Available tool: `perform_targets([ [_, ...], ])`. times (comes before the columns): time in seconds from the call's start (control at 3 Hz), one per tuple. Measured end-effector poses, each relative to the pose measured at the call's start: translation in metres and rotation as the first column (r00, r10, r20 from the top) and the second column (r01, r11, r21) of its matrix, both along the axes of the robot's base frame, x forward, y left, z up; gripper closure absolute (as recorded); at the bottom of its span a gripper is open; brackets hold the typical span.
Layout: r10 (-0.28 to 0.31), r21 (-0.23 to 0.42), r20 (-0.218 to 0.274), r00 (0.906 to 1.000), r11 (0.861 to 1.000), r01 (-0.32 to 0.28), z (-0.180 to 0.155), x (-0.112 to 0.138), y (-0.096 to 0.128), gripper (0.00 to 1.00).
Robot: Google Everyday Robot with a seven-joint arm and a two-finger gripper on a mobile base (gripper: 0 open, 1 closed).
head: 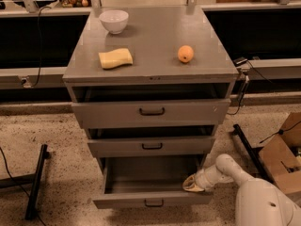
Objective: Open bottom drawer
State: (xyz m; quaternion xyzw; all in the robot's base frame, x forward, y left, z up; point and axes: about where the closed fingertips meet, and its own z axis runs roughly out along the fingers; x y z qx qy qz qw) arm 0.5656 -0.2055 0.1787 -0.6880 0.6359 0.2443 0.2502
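The bottom drawer (153,200) is grey metal with a small dark bar handle (154,203). It stands pulled out of the cabinet and its inside looks bare. My gripper (190,184) reaches in from the lower right on a white arm (225,168). It sits at the drawer's right side, just inside the front right corner.
The middle drawer (151,146) and top drawer (151,112) stand slightly out. On the cabinet top lie a white bowl (114,20), a yellow sponge (115,58) and an orange (185,53). A cardboard box (282,157) is at right, a black stand leg (35,181) at left.
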Motion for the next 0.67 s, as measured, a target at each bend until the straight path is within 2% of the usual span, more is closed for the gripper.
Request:
perform_targets([
  [0.67,0.0,0.0,0.0,1.0,1.0,0.0,0.0007,0.0,0.0,1.0],
])
